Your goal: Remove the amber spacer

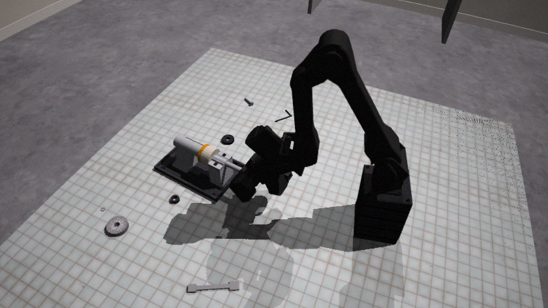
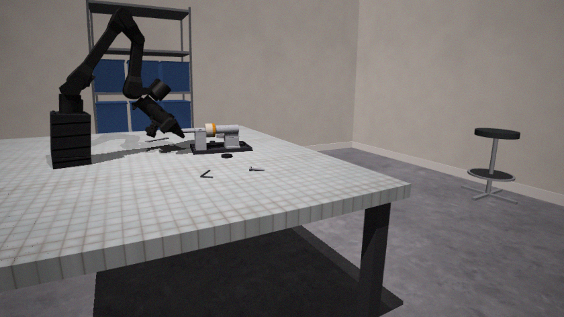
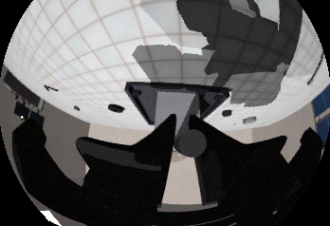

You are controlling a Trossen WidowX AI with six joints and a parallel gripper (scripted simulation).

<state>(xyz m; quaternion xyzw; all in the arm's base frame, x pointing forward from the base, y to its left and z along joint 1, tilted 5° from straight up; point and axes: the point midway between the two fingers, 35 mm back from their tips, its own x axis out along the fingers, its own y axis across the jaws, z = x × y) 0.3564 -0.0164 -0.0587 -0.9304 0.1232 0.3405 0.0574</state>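
The black parallel-jaw gripper [image 1: 239, 171] is clamping the free end of the slim grey metal shaft [image 1: 227, 161], its fingers closed onto the rod just outside the small grey support post [image 1: 221, 171]. The shaft is running through that post toward the big pale-grey housing block [image 1: 184, 153], with the thin amber ring spacer [image 1: 204, 147] sitting right against the housing and a wider cream ribbed spacer [image 1: 211, 153] touching it on the gripper side — both are riding on the shaft above the black base plate [image 1: 169, 173]. By my judgement the pull-back is the step in hand. Doing it well is meaning drawing straight along the shaft's axis, slowly, stopping as soon as the amber ring is losing support, so the cream one is staying threaded.
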